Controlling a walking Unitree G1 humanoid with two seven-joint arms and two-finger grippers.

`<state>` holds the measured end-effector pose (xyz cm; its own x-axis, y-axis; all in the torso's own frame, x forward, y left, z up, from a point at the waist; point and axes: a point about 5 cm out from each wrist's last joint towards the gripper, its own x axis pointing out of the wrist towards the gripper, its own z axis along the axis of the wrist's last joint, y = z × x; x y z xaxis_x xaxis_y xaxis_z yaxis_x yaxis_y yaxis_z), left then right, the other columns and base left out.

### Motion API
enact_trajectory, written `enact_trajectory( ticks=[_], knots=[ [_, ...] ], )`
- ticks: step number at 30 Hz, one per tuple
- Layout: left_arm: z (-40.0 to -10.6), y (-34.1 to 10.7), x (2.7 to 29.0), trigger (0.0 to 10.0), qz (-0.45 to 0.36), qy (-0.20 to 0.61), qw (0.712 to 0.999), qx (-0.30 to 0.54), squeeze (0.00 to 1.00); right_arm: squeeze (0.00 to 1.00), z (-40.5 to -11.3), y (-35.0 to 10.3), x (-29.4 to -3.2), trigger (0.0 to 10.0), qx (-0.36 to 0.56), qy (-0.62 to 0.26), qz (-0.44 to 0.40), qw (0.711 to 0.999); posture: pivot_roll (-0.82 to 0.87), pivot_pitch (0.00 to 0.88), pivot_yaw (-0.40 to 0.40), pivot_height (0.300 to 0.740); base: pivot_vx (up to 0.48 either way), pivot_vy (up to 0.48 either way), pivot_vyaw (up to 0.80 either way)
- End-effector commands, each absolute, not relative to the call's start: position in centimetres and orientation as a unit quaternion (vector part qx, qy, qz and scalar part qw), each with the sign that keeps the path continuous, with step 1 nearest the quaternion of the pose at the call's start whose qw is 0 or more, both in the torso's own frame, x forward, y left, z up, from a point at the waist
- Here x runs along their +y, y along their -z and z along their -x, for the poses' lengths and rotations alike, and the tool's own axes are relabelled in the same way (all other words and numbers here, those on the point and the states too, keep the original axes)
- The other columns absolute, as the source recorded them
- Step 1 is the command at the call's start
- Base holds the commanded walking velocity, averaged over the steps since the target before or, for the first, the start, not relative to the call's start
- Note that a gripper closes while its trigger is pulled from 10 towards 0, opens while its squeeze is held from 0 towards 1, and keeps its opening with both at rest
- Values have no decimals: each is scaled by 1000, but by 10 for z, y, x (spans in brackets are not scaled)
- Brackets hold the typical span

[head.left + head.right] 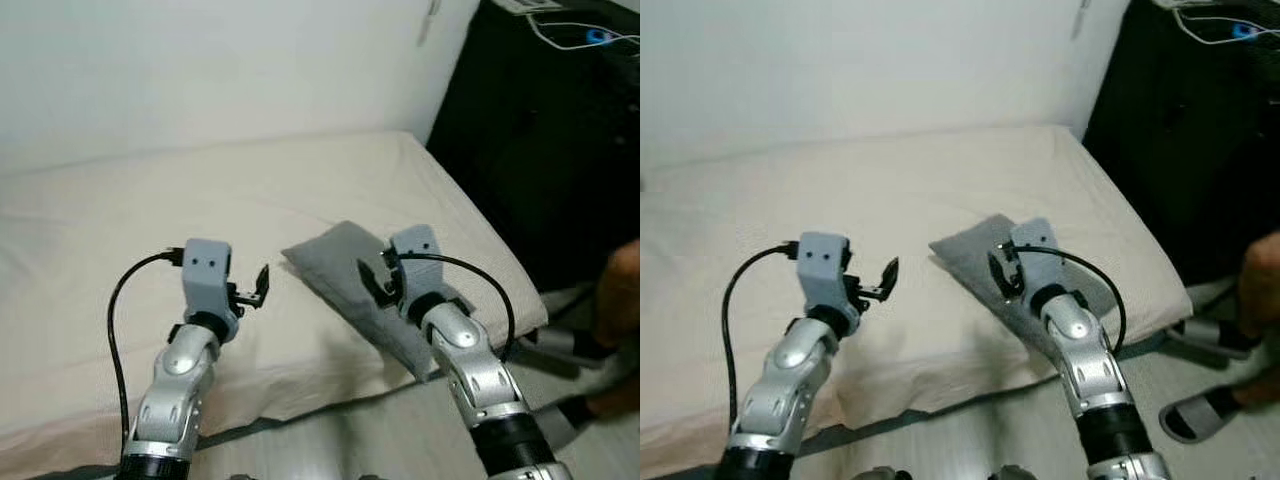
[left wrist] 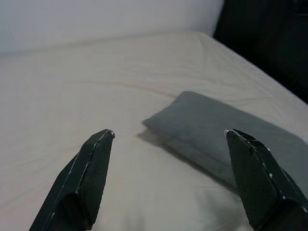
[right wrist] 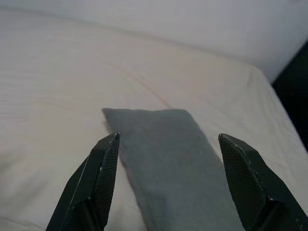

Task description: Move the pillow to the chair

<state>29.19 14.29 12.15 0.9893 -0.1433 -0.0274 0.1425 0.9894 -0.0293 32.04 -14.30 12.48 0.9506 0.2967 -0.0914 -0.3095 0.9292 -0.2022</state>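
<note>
Two end effectors up over the bed, neither touching anything yet. We see the flat grey fabric pillow (image 1: 375, 290) lying diagonally on the cream-sheeted bed (image 1: 150, 220), near its right edge, lower end close to the front-right corner. The right end effector (image 1: 375, 278) hangs directly above the pillow with fingers spread wide; in its wrist view the two black fingers straddle the pillow's width, but it points nearly level, not lined up for a top-down pinch. The left end effector (image 1: 258, 287) sits just off the pillow's upper-left corner over bare sheet, fingers also apart, likely staged to take that corner, since a soft pillow will sag from one grip. No chair identifiable. A person's legs (image 1: 622, 290) and a grey slipper (image 1: 1200, 415) are beside the bed's right edge: keep the swing clear.
</note>
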Motion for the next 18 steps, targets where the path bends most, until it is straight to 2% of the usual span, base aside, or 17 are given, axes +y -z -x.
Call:
enact_trajectory(
  ticks=[1,18],
  knots=[
    [-291,-119,145,10000,13,72,997,22,0,0,-319,-119,-140,10000,41,-159,104,981,-34,118,-46,731,0,0,0],
    [-299,-117,142,10000,-5,78,996,33,0,0,-322,-118,-145,10000,53,-133,76,987,-38,118,-40,721,0,0,0]
  ],
)
